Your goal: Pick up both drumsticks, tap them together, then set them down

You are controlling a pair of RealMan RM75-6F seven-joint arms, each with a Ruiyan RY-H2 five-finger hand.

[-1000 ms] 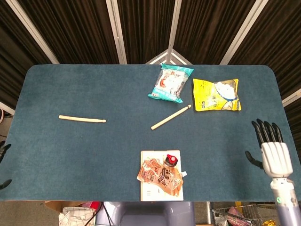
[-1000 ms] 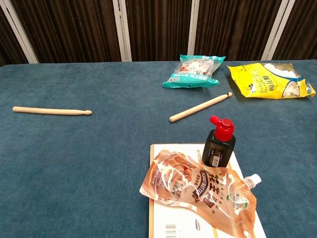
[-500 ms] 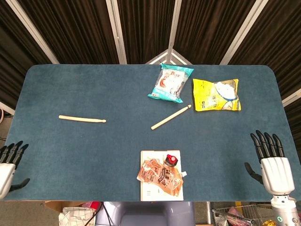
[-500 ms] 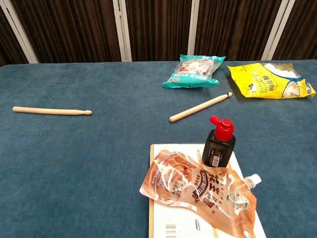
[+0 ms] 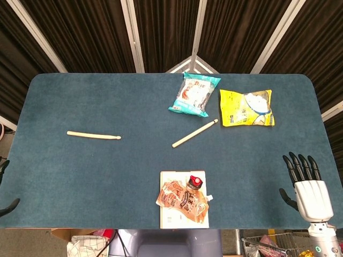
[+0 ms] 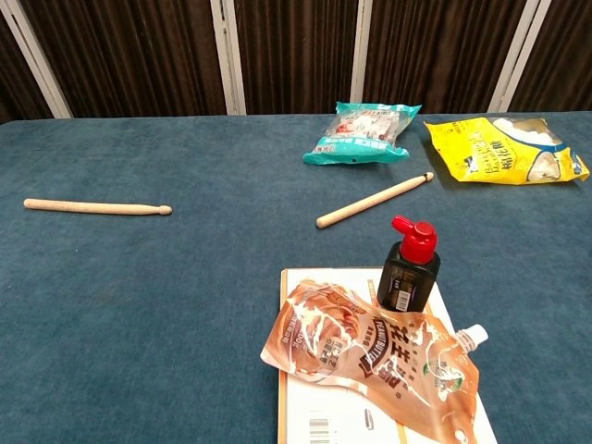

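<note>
Two wooden drumsticks lie apart on the blue table. The left drumstick [image 5: 94, 135] [image 6: 97, 207] lies nearly level at the left. The right drumstick [image 5: 195, 133] [image 6: 374, 200] lies slanted near the middle, its tip toward the yellow bag. My right hand [image 5: 307, 187] hovers at the near right corner, fingers spread, holding nothing, far from both sticks. Of my left hand [image 5: 6, 205] only dark fingertips show at the far left edge, spread apart and empty. The chest view shows neither hand.
A teal snack bag [image 5: 194, 94] [image 6: 363, 132] and a yellow bag [image 5: 246, 107] [image 6: 504, 150] lie behind the right drumstick. An orange pouch [image 5: 182, 200] [image 6: 370, 359] and a red-capped black bottle [image 5: 195, 182] [image 6: 409, 265] sit on a white card [image 5: 167, 219] at the near edge.
My right hand has drawn back toward the near table edge. My left hand came further into view half a second ago and has since slipped back to the left edge. Both drumsticks stayed put.
</note>
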